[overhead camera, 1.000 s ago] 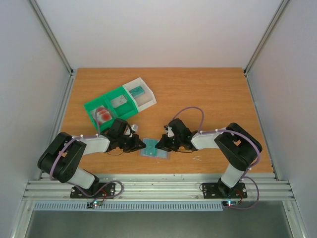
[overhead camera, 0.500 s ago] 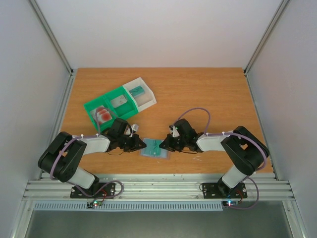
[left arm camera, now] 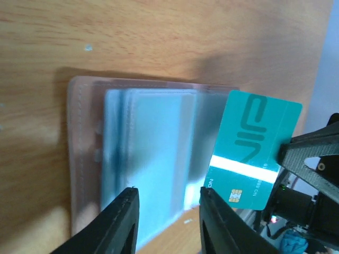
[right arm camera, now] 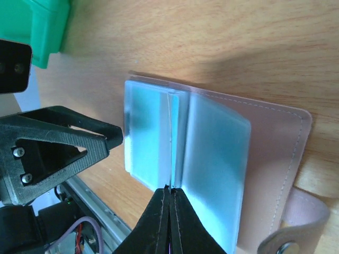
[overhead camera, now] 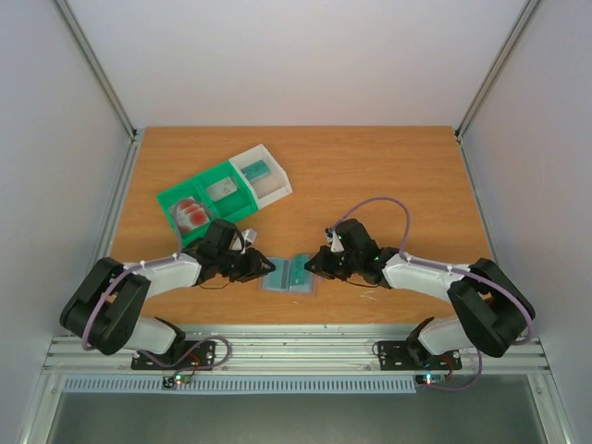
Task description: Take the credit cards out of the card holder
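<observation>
The card holder point(overhead camera: 289, 276) is lying open near the middle of the counter's near edge. The right gripper point(right arm camera: 169, 193) is pinching the teal credit card point(left arm camera: 254, 151) tightly by one edge and holding it tilted over the holder's side. The left gripper point(left arm camera: 168, 203) is standing part-open and gripping nothing, its fingers straddling the holder's clear sleeves.

Both arms stretch low and inward, left claw point(overhead camera: 269, 266) parted, right claw point(overhead camera: 308, 264) pinched closed.
</observation>
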Robot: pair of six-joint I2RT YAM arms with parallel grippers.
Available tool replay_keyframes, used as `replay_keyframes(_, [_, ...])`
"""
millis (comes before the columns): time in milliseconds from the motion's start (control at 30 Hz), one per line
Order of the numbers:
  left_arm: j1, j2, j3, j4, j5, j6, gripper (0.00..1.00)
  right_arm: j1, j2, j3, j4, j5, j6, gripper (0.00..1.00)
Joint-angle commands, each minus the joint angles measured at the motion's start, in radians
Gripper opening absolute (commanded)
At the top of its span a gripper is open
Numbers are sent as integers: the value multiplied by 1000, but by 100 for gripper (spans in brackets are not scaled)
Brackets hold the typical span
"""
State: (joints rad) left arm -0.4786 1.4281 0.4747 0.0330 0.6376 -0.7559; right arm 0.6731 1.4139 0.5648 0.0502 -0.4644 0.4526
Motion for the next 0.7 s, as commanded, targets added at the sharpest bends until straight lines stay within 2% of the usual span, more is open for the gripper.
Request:
replay_keyframes(0, [-12, -96, 28, -28, 6, -18, 38, -5, -62, -9, -36, 19, 19, 1])
replay_keyframes(200, [-16, -256, 21, -21, 15, -102, 58, -4, -140, -16, 43, -32, 75, 1])
replay_keyframes(333, [-17, -345, -9, 36, 14, -178, 67, -4, -192, -27, 102, -65, 119, 1])
replay_keyframes(467, [-17, -382, -35, 139, 51, -253, 68, -4, -236, -42, 188, -89, 180, 1])
replay_keyframes(667, [-17, -369, -97, 363, 107, -384, 61, -5, -301, -46, 253, -72, 230, 1])
